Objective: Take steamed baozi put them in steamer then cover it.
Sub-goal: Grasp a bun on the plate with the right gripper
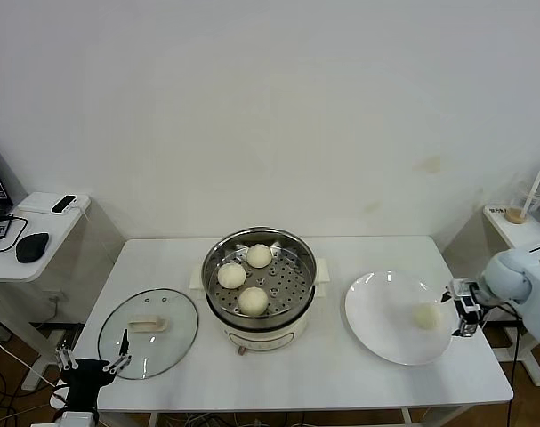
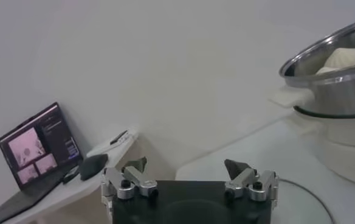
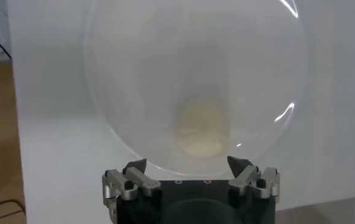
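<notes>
Steamer (image 1: 259,289) is being taken as the landmark at the middle of the white table (image 1: 323,374). Nearest the robot, to the steamer's left and off the table's front corner, the left gripper (image 1: 93,362) is being held with its fingers spread, nothing between them; its arm is being cut off by the picture's lower edge. Just beyond it, left of the steamer, the cover (image 1: 149,333) is being left flat on the table, handle up. To the steamer's right, the right gripper (image 1: 463,309) is being held at the right rim of the white plate (image 1: 376,311), its fingers spread wide and empty, pointing at one steamed baozi (image 1: 426,317) that is being left on the plate; in the right wrist view this bun (image 3: 199,131) is being shown blurred, just ahead of the fingertips and not touched. Inside the steamer, three buns (image 1: 253,301) (image 1: 231,276) (image 1: 259,255) are being carried on the perforated tray. In the left wrist view only part of the pot is being shown, one bun being half hidden behind its rim. Farther left, a side desk (image 1: 38,236) is being cropped by the frame.
</notes>
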Controlling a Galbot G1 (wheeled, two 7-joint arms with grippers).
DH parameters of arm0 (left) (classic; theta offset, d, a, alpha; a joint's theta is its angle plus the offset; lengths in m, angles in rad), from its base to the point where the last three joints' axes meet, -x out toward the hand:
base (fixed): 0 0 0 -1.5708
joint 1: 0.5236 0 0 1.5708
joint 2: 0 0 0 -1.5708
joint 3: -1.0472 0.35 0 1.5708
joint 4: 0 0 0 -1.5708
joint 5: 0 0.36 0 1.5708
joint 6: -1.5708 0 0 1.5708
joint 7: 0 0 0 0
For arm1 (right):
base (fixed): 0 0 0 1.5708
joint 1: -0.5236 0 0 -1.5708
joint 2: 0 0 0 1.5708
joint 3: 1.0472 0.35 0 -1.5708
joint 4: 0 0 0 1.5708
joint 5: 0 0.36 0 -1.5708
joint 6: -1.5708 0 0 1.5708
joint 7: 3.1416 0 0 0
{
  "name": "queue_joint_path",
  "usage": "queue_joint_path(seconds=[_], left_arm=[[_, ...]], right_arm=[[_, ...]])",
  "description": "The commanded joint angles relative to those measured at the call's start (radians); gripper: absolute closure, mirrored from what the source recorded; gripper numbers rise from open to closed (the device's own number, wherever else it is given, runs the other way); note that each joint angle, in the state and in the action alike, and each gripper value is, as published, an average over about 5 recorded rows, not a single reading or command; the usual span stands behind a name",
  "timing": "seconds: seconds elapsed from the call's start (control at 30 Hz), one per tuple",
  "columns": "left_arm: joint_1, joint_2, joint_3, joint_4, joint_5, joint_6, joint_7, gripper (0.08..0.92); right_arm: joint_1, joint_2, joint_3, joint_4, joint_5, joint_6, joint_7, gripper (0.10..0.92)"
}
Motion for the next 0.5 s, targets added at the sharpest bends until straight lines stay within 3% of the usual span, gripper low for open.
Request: queue_joint_path(seconds=[0.03, 0.5], left_arm=[[-0.001, 0.003, -0.003, 0.003, 0.003, -0.001, 0.0, 0.177], [-0.001, 0.001, -0.004, 0.005, 0.008, -0.001, 0.0, 0.177]], right_arm=[[0.001, 0.093, 0.012, -0.093, -0.048, 0.005, 0.01, 0.214], [0.025, 0.127, -0.002, -0.116, -0.057, -0.005, 0.013, 0.257]])
